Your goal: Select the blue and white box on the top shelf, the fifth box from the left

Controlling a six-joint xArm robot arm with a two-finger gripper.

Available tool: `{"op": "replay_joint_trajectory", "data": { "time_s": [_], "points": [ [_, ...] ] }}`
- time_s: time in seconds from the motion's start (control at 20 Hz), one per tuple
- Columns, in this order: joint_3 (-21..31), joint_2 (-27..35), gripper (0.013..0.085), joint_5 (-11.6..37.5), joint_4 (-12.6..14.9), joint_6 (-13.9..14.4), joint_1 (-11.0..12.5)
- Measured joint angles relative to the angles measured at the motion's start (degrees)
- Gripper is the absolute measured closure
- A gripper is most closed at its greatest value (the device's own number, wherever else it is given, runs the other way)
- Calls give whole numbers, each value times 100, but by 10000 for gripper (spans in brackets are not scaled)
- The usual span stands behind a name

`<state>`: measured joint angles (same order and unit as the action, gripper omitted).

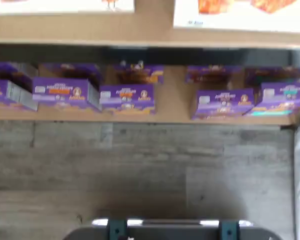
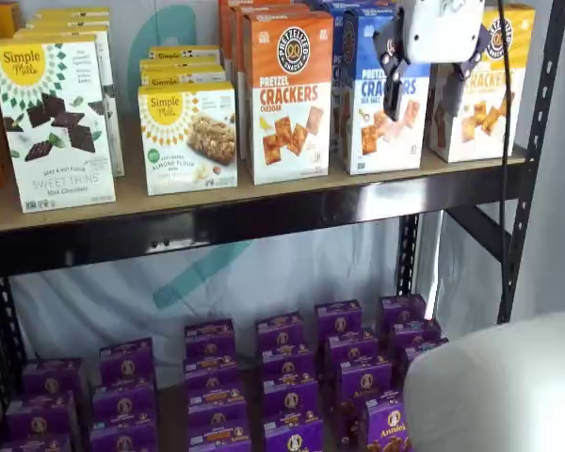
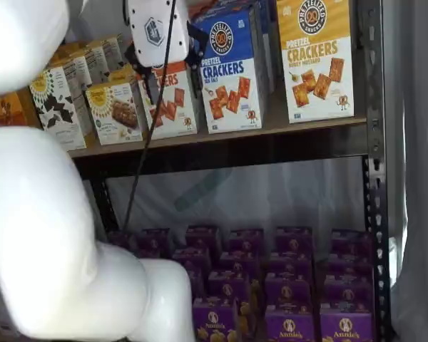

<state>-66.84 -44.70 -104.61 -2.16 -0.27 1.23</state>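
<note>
The blue and white box [image 2: 381, 94] stands upright on the top shelf [image 2: 217, 200], between an orange-topped cheddar carton [image 2: 287, 94] and a yellow-topped carton [image 2: 485, 85]. It also shows in a shelf view [image 3: 232, 71] on the shelf board [image 3: 285, 122]. My gripper [image 2: 431, 87] hangs in front of the shelf, its white body before the blue box's right edge. Its two black fingers [image 2: 393, 85] stand apart with a gap, nothing between them. In a shelf view the gripper [image 3: 167, 68] sits left of the blue box, before the cheddar carton. The wrist view shows carton edges at the top, purple Annie's boxes on the lower level and the floor below.
Simple Mills cartons [image 2: 52, 122] fill the shelf's left part. Purple Annie's boxes [image 2: 287, 367] crowd the lower level and show in the wrist view [image 1: 127, 97]. A black upright [image 2: 532, 160] bounds the shelf on the right. My white arm [image 3: 43, 235] covers the lower left.
</note>
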Motion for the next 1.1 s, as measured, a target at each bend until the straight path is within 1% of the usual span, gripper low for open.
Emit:
{"op": "replay_joint_trajectory", "data": {
  "time_s": [0.15,0.3,0.5,0.8,1.1],
  "points": [
    [-198,312,130,270,84,-53,33],
    [-410,620,130,453,87,-149,132],
    [-591,857,130,615,71,-235,218],
    [-821,1149,130,634,18,-306,296],
    [-882,1263,130,719,72,-328,308]
  ]
}}
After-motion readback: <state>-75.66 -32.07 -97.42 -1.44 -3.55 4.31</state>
